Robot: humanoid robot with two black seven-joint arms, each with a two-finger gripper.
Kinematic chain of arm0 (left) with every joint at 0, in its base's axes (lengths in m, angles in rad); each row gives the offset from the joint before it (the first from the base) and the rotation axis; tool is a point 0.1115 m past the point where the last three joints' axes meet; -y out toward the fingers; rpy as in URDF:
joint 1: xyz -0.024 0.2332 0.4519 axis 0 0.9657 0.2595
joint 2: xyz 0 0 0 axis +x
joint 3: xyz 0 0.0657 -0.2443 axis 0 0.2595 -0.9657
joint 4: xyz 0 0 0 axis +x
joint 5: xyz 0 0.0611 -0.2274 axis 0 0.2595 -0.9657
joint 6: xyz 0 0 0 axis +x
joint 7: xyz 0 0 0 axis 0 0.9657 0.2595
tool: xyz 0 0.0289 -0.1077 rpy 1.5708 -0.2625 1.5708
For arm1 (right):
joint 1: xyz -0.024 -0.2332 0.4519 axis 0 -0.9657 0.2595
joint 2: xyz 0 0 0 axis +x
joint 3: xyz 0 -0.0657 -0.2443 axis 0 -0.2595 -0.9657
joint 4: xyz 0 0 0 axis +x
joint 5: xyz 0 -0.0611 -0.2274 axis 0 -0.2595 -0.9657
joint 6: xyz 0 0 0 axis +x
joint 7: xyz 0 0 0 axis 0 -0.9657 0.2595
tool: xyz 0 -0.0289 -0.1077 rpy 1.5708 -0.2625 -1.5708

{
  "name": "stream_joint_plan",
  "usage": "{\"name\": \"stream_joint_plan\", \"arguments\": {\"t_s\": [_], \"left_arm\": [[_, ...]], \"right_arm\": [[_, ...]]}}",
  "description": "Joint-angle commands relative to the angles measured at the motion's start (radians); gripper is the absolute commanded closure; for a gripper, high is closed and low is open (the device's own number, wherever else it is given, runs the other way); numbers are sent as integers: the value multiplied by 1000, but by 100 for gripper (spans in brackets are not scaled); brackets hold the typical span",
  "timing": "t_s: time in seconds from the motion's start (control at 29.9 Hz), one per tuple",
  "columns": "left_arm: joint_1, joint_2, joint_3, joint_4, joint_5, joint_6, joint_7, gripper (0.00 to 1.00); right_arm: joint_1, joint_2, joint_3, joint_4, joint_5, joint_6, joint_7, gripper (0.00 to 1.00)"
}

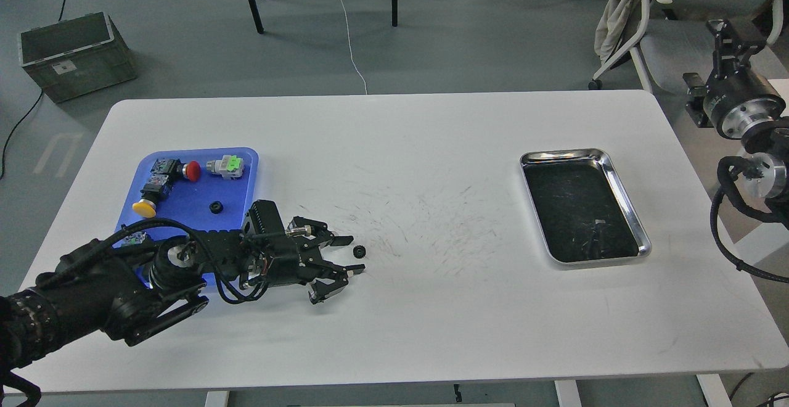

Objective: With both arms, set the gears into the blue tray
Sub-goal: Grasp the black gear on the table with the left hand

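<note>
One small black gear (359,251) lies on the white table just right of my left gripper (351,253), whose fingers are spread open on either side of it without touching it. A second gear (216,207) rests inside the blue tray (185,200) at the left. My left arm reaches in from the lower left and covers the tray's near right part. My right gripper (726,32) is held up beyond the table's right edge, dark and end-on, so its fingers cannot be told apart.
In the blue tray lie push-button switches with a red cap (193,171), a green cap (233,163) and a yellow cap (144,209). A steel tray (622,192) with a dark inside sits at the right. A chair with cloth stands behind the right corner.
</note>
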Motion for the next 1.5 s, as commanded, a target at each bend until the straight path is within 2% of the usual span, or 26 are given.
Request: {"name": "stream_joint_plan", "arguments": {"t_s": [0.0, 0.1, 0.64, 0.94, 1.14, 1.47], "left_arm": [[-4, -12, -3, 20, 0, 3, 0, 45], [0, -13, -1, 21, 0, 6, 0, 47], [6, -10, -3, 23, 0, 13, 0, 76], [6, 5, -6, 20, 0, 21, 0, 86], [4, 31, -11, 9, 0, 21, 0, 89], [-2, 105, -20, -35, 0, 18, 0, 88]], "right_arm": [[-2, 0, -2, -1, -1, 0, 1, 6], [-5, 0, -3, -2, -1, 0, 1, 6], [-18, 0, -5, -5, -6, 2, 1, 6], [-18, 0, -8, -5, -12, 2, 1, 6], [-28, 0, -6, -15, -12, 3, 1, 6], [-32, 1, -8, -27, -12, 9, 4, 6]]}}
